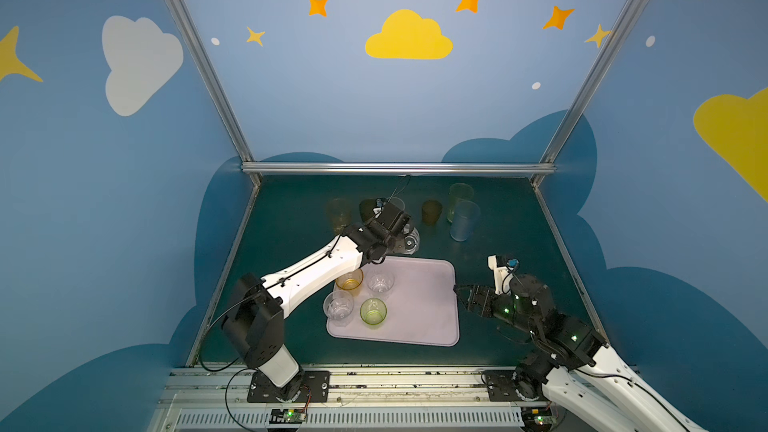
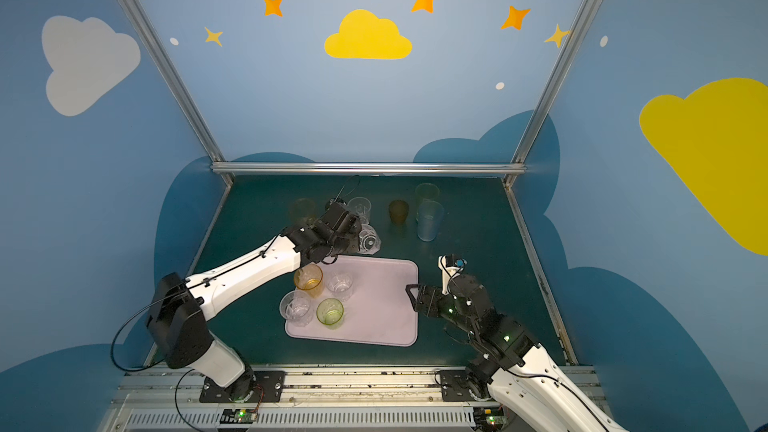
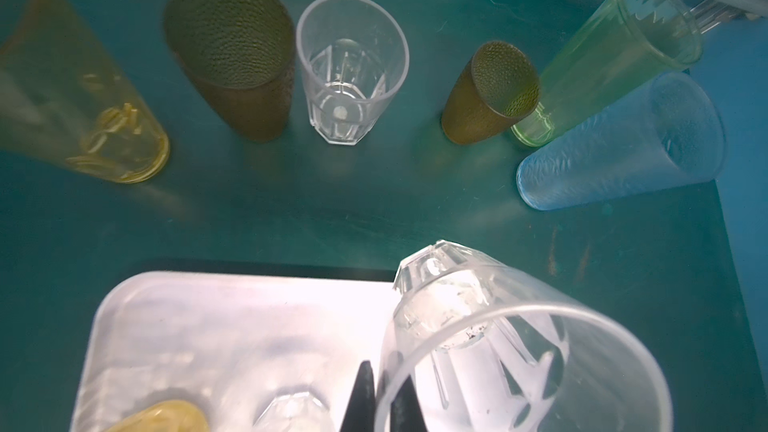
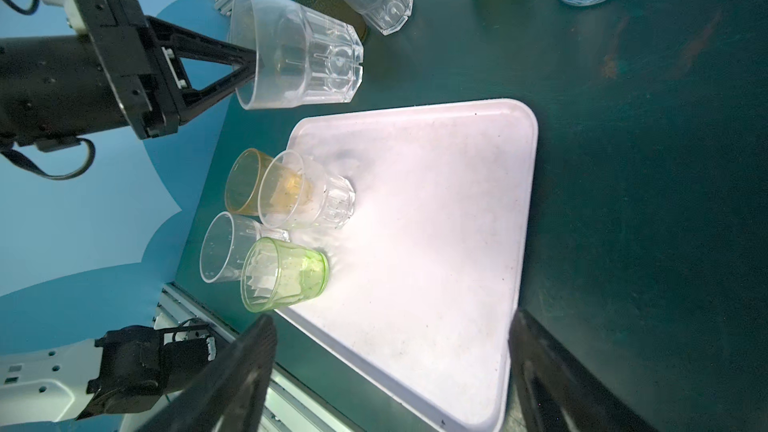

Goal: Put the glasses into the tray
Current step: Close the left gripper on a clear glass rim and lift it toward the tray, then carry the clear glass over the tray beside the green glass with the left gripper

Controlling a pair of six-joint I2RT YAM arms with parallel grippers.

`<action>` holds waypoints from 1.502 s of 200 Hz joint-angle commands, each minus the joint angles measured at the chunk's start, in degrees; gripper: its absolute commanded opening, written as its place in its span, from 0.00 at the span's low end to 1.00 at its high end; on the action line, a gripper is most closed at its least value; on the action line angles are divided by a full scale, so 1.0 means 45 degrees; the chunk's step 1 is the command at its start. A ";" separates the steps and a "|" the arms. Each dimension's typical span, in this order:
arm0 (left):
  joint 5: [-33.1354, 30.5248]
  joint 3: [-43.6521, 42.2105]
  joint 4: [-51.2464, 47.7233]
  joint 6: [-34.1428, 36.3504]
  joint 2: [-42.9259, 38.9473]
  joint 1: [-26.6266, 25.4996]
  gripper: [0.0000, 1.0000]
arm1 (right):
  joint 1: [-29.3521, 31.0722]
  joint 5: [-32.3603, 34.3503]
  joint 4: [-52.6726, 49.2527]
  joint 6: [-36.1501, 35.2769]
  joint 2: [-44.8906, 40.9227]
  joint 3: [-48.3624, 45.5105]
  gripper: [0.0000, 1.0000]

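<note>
The pale lilac tray lies mid-table. Several short glasses stand in its left half: an orange glass, a green glass and two clear glasses. My left gripper is shut on the rim of a clear faceted glass, which hangs tilted just beyond the tray's far edge. Further back stand a yellow glass, two brown glasses, a clear glass, a tall green glass and a blue glass. My right gripper stands open at the tray's right edge, holding nothing.
A metal frame rail runs along the back of the dark green table, and blue walls close in both sides. The arms' mounting rail runs along the front edge.
</note>
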 commanded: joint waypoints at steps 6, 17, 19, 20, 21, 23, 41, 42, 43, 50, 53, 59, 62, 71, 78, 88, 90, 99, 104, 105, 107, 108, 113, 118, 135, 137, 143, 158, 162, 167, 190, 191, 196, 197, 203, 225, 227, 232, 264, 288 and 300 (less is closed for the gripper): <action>-0.0981 -0.0321 -0.0528 -0.0308 -0.0961 -0.0291 0.04 | -0.0066 -0.0613 -0.0286 0.0072 -0.0132 0.0318 0.87; -0.1101 -0.0502 -0.0786 -0.0351 -0.1162 -0.0417 0.04 | -0.0066 -0.0754 -0.0276 0.0173 -0.0122 0.0297 0.87; -0.1137 -0.0539 -0.0844 -0.0359 -0.1209 -0.0447 0.04 | -0.0066 -0.0788 -0.0269 0.0183 -0.0122 0.0291 0.87; -0.1166 -0.0548 -0.0867 -0.0361 -0.1224 -0.0474 0.04 | -0.0066 -0.0793 -0.0267 0.0191 -0.0122 0.0290 0.87; -0.1190 -0.0563 -0.0888 -0.0352 -0.1241 -0.0488 0.04 | -0.0066 -0.0815 -0.0267 0.0195 -0.0132 0.0290 0.87; -0.1237 -0.0598 -0.0928 -0.0355 -0.1273 -0.0523 0.04 | -0.0066 -0.0842 -0.0252 0.0198 -0.0140 0.0265 0.87; -0.1683 -0.0856 -0.1280 -0.0362 -0.1566 -0.0905 0.04 | -0.0085 -0.1010 -0.0206 0.0292 -0.0217 0.0182 0.87; -0.1692 -0.0873 -0.1299 -0.0352 -0.1578 -0.0919 0.04 | -0.0085 -0.1021 -0.0207 0.0304 -0.0219 0.0177 0.87; -0.1707 -0.0881 -0.1319 -0.0357 -0.1594 -0.0935 0.04 | -0.0085 -0.1018 -0.0207 0.0310 -0.0229 0.0194 0.87; -0.1791 -0.0978 -0.1426 -0.0362 -0.1710 -0.1049 0.04 | -0.0085 -0.1033 -0.0243 0.0366 -0.0292 0.0155 0.87; -0.1813 -0.1013 -0.1476 -0.0379 -0.1756 -0.1108 0.04 | -0.0069 -0.1033 -0.0256 0.0401 -0.0319 0.0170 0.87; -0.1855 -0.1091 -0.1558 -0.0400 -0.1857 -0.1175 0.04 | -0.0085 -0.1045 -0.0266 0.0460 -0.0394 0.0153 0.87; -0.1858 -0.1130 -0.1581 -0.0403 -0.1921 -0.1219 0.04 | -0.0086 -0.1052 -0.0283 0.0500 -0.0440 0.0155 0.87; -0.1858 -0.1249 -0.1665 -0.0448 -0.2082 -0.1377 0.04 | -0.0084 -0.1035 -0.0303 0.0595 -0.0572 0.0123 0.87; -0.1892 -0.1342 -0.1690 -0.0459 -0.2212 -0.1472 0.04 | -0.0078 -0.1044 -0.0276 0.0661 -0.0677 0.0077 0.87; -0.1957 -0.1440 -0.1737 -0.0458 -0.2391 -0.1664 0.04 | -0.0086 -0.1128 -0.0230 0.0707 -0.0812 0.0019 0.87; -0.1985 -0.1462 -0.1755 -0.0459 -0.2420 -0.1711 0.04 | -0.0086 -0.1140 -0.0208 0.0717 -0.0822 0.0007 0.87; -0.2138 -0.1541 -0.1840 -0.0460 -0.2569 -0.1921 0.04 | -0.0086 -0.1216 -0.0197 0.0746 -0.0879 -0.0003 0.87; -0.2192 -0.1580 -0.1892 -0.0460 -0.2647 -0.2019 0.04 | -0.0086 -0.1261 -0.0191 0.0777 -0.0895 0.0011 0.87; -0.2221 -0.1577 -0.1898 -0.0460 -0.2665 -0.2032 0.04 | -0.0086 -0.1274 -0.0189 0.0771 -0.0890 0.0013 0.87; -0.2252 -0.1604 -0.1918 -0.0469 -0.2708 -0.2076 0.04 | -0.0086 -0.1294 -0.0203 0.0767 -0.0871 0.0015 0.87; -0.2270 -0.1618 -0.1921 -0.0474 -0.2725 -0.2080 0.04 | -0.0086 -0.1310 -0.0205 0.0766 -0.0878 0.0015 0.87; -0.2319 -0.1682 -0.1953 -0.0489 -0.2792 -0.2148 0.04 | -0.0086 -0.1354 -0.0208 0.0783 -0.0867 0.0038 0.87; -0.2360 -0.1756 -0.1979 -0.0517 -0.2879 -0.2214 0.04 | -0.0093 -0.1391 -0.0225 0.0800 -0.0864 0.0049 0.87; -0.2376 -0.2114 -0.1907 -0.0629 -0.3154 -0.2394 0.04 | -0.0091 -0.1498 -0.0342 0.0901 -0.0845 0.0074 0.87; -0.2369 -0.2163 -0.1896 -0.0639 -0.3163 -0.2411 0.04 | -0.0087 -0.1506 -0.0334 0.0917 -0.0845 0.0074 0.87; -0.2386 -0.2314 -0.1849 -0.0659 -0.3269 -0.2468 0.04 | -0.0086 -0.1536 -0.0378 0.0968 -0.0845 0.0046 0.87; -0.2454 -0.2721 -0.1668 -0.0759 -0.3532 -0.2586 0.04 | -0.0086 -0.1608 -0.0369 0.1055 -0.0862 -0.0051 0.87; -0.2447 -0.2832 -0.1602 -0.0780 -0.3578 -0.2628 0.04 | -0.0086 -0.1633 -0.0332 0.1073 -0.0882 -0.0080 0.87; -0.2430 -0.2939 -0.1528 -0.0785 -0.3681 -0.2643 0.04 | -0.0071 -0.1684 -0.0279 0.1096 -0.0871 -0.0158 0.87; -0.2367 -0.3247 -0.1436 -0.0836 -0.4043 -0.2819 0.04 | -0.0088 -0.2019 -0.0084 0.1195 -0.0884 -0.0338 0.87; -0.2366 -0.3250 -0.1436 -0.0843 -0.4076 -0.2823 0.04 | -0.0087 -0.2034 -0.0077 0.1185 -0.0884 -0.0366 0.87; -0.2367 -0.3309 -0.1454 -0.0832 -0.4113 -0.2857 0.04 | -0.0086 -0.2153 -0.0022 0.1171 -0.0884 -0.0389 0.87; -0.2367 -0.3320 -0.1455 -0.0832 -0.4131 -0.2881 0.04 | -0.0086 -0.2179 0.0003 0.1173 -0.0884 -0.0392 0.87; -0.2366 -0.3345 -0.1474 -0.0834 -0.4200 -0.2917 0.04 | -0.0093 -0.2285 0.0074 0.1176 -0.0903 -0.0417 0.87; -0.2252 -0.3555 -0.1345 -0.0846 -0.4432 -0.3077 0.04 | -0.0103 -0.2332 0.0022 0.1205 -0.1006 -0.0481 0.87; -0.2225 -0.3573 -0.1340 -0.0835 -0.4449 -0.3099 0.04 | -0.0119 -0.2300 -0.0009 0.1212 -0.1012 -0.0475 0.87; -0.2183 -0.3602 -0.1305 -0.0828 -0.4487 -0.3130 0.04 | -0.0114 -0.2239 -0.0110 0.1239 -0.1062 -0.0437 0.87; -0.2162 -0.3809 -0.0980 -0.0576 -0.4777 -0.3217 0.04 | -0.0116 -0.2003 -0.0358 0.1348 -0.1211 -0.0392 0.87; -0.1878 -0.3838 -0.0814 -0.0281 -0.4972 -0.3228 0.04 | -0.0124 -0.1742 -0.0364 0.1608 -0.1233 -0.0525 0.87; -0.1687 -0.3839 -0.0811 -0.0217 -0.5044 -0.3237 0.04 | -0.0116 -0.1736 -0.0296 0.1749 -0.1220 -0.0581 0.87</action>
